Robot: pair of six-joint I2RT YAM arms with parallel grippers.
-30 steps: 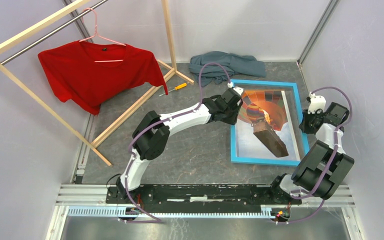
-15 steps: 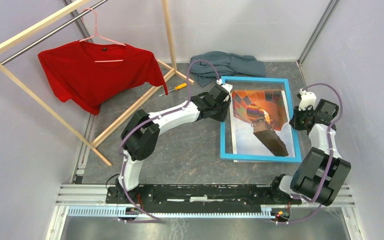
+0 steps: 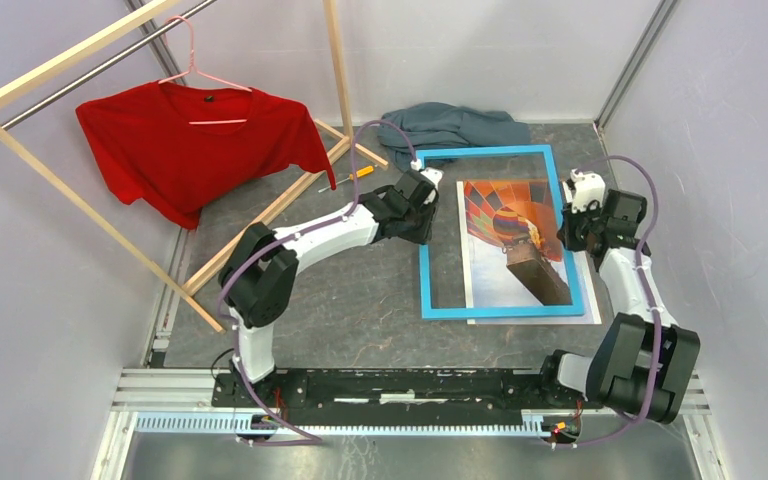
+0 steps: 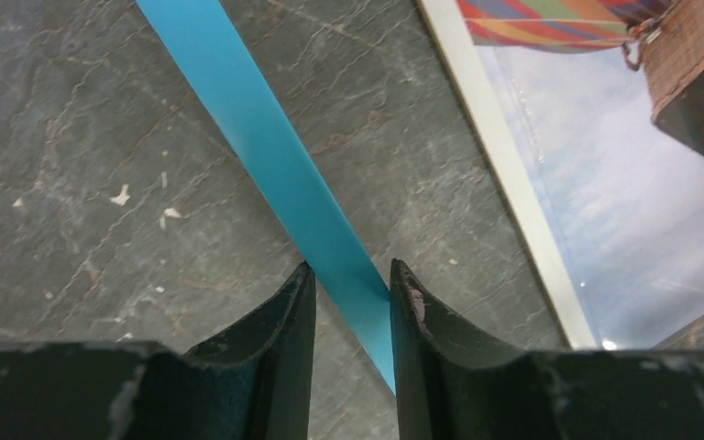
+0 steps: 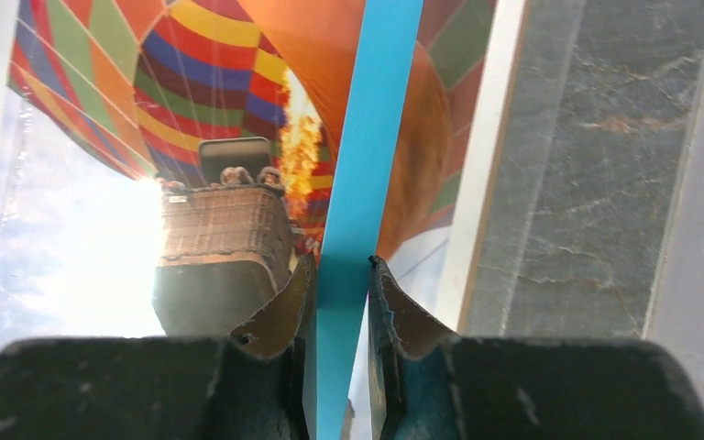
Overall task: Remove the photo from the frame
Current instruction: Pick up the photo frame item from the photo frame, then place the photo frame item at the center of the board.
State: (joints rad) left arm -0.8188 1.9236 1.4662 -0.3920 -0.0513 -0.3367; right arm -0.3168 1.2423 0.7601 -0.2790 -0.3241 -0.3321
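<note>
Left hand (image 4: 348,275) and right hand (image 5: 341,266) each pinch a side rail of the blue frame (image 3: 485,153). It sits partly off the photo (image 3: 508,215), which lies near the table's (image 3: 360,300) right edge. Next, I'd guess, they carry the frame clear.

We saw the thin light-blue frame (image 4: 261,137) sitting offset to the left of the photo (image 3: 505,215), its right rail crossing the print. The photo, a colourful hot-air balloon with a brown basket against pale sky, lay flat, its right edge showing beyond that rail.
</note>
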